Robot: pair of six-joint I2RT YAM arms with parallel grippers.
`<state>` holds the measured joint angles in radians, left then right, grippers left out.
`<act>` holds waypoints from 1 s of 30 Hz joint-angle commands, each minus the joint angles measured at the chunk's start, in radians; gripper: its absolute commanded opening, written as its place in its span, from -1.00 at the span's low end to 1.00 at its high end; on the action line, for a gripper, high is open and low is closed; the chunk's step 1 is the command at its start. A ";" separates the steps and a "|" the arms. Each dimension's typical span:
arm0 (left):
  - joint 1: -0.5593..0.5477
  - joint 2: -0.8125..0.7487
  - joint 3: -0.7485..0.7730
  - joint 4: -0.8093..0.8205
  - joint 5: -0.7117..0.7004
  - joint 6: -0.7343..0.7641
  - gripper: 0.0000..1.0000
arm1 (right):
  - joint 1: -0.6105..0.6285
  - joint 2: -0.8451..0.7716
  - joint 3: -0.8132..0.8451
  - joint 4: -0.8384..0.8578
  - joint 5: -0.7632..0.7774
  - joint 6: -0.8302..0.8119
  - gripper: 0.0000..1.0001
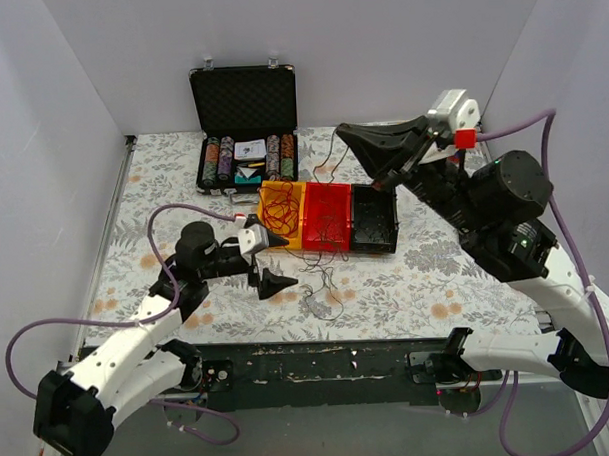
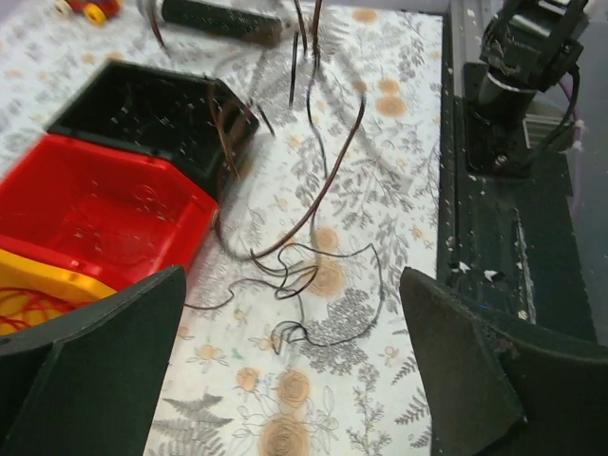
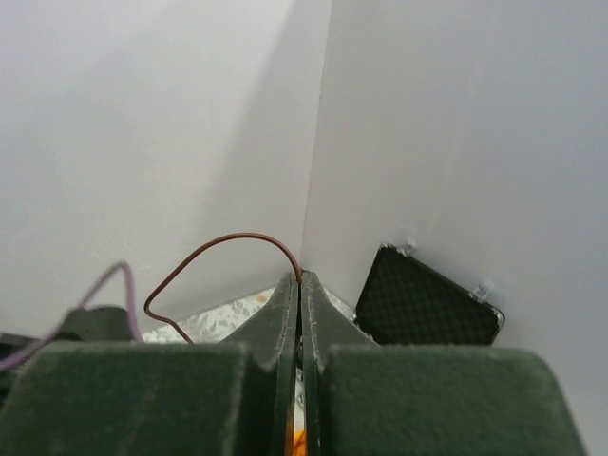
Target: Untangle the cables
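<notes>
Cables [image 1: 322, 287] sprawl mid-frame on the worktop [image 1: 436, 273]. My right pincer [image 3: 300, 285], pressed together on one brown wire [image 3: 228, 239], sits raised upper right, I'd say to draw it clear. My left pincer [image 1: 266, 261] hovers spread beside the nest.

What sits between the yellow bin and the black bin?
A red bin, with thin cables trailing across it; the top view shows this.

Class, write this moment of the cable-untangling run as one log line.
left gripper: open, near loose cables on table | right gripper: shut on brown cable, raised
</notes>
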<state>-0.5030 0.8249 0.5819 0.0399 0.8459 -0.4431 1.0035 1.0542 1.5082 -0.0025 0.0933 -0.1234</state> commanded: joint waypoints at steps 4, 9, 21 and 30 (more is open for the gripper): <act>-0.126 0.117 -0.074 0.328 -0.020 -0.141 0.97 | 0.004 0.001 0.141 0.072 -0.086 0.090 -0.97; -0.195 0.209 -0.109 0.572 -0.207 -0.193 0.96 | 0.004 -0.005 0.141 0.085 -0.114 0.117 -0.97; -0.290 0.247 -0.146 0.673 -0.202 -0.143 -0.10 | 0.004 -0.005 0.168 0.113 -0.178 0.197 -0.97; -0.322 0.253 -0.205 0.769 -0.251 -0.065 -1.00 | 0.004 0.018 0.208 0.122 -0.211 0.229 -0.97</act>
<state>-0.8150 1.0851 0.4046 0.7536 0.6369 -0.5678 1.0035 1.0691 1.6657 0.0593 -0.0959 0.0811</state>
